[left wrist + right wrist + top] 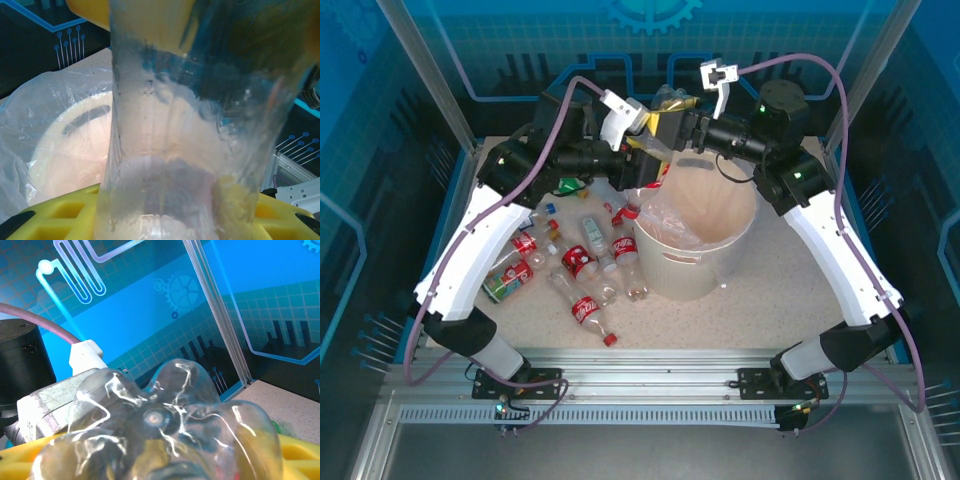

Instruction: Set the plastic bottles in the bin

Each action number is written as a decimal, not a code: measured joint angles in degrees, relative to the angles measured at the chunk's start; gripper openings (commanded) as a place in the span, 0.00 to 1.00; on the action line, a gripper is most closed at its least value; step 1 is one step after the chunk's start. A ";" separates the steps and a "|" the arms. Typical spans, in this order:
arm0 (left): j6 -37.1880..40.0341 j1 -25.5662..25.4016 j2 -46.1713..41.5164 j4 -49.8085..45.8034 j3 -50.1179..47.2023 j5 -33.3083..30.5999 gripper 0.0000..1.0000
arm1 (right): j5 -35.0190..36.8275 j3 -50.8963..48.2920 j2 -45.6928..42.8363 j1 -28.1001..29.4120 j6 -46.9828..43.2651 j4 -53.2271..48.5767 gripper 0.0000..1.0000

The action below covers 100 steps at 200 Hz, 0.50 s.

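Clear crinkled bottle (190, 130) clamped in left claw (648, 150); right claw (672, 125) straddles lobed base (155, 417), grip unclear.

Bin (692, 265): one
Loose bottles (578, 262): about eight, lying at nine o'clock from bin, overlapping
Red-labelled ones (588, 310): about five
Raised bottle (190, 150): one, at twelve o'clock over bin
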 measured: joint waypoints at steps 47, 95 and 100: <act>0.09 0.04 -0.61 3.28 -3.45 -0.09 0.64 | -0.46 -2.01 0.00 -1.36 1.64 1.01 0.55; 1.16 0.20 -3.39 5.92 -6.64 -0.22 0.88 | 0.04 -3.69 -0.35 -3.52 4.92 4.26 0.54; 0.85 0.31 -3.87 6.16 -6.97 -0.22 0.89 | 0.31 -3.82 -0.39 -4.00 5.22 4.70 0.54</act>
